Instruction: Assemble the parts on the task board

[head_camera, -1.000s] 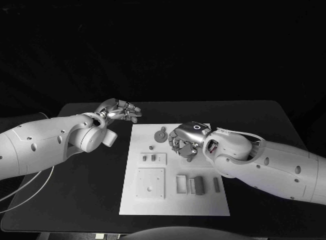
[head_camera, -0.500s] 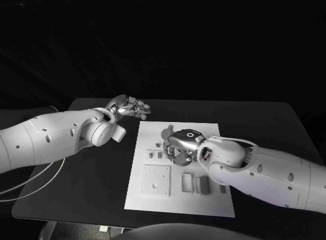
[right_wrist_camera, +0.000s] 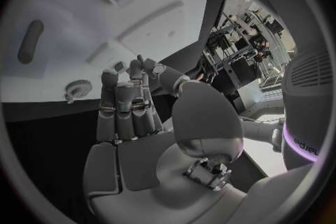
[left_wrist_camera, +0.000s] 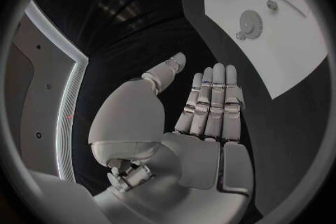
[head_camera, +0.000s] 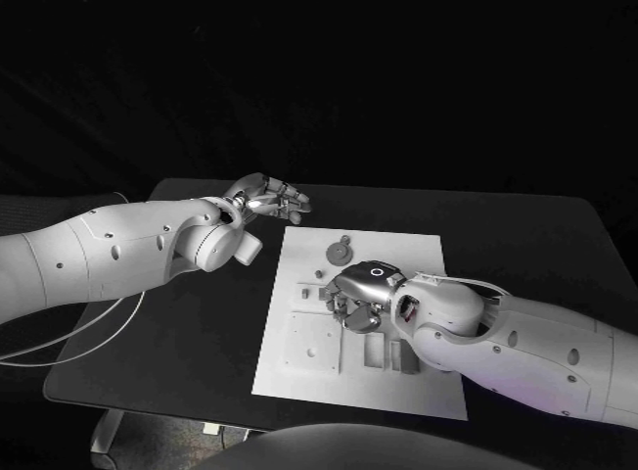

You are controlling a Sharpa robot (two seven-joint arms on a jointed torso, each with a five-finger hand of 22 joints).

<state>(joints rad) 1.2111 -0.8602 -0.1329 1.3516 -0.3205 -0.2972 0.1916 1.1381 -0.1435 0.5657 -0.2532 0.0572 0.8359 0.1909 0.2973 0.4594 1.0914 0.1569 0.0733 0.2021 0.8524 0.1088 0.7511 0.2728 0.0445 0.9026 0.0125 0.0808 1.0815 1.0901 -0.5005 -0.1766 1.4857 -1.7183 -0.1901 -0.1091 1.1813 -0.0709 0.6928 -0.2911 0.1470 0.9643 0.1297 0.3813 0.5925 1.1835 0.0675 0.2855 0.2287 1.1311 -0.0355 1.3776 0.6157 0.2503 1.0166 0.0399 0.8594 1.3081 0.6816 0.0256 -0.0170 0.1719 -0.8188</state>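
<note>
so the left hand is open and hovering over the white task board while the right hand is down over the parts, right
Not quite. The left hand is open, but it is over the black table beside the task board's far corner, not over the board; the head view shows this. The right hand is indeed over the parts on the board.

The head view looks down from above onto the black counter (head_camera: 192, 323) and takes in the whole white task board (head_camera: 302, 377), with both arms reaching in from the sides. The left wrist view sits close behind the left hand (left_wrist_camera: 203, 123) and faces along its fingers (left_wrist_camera: 218, 92) toward the board's (left_wrist_camera: 280, 45) far edge, where a gear-shaped part (left_wrist_camera: 251, 19) lies. The right wrist view sits just behind the right hand (right_wrist_camera: 136, 123), very near the board (right_wrist_camera: 70, 39). All three views share the board; the gear (head_camera: 343, 246) also appears from the head and right wrist (right_wrist_camera: 78, 89)
</note>
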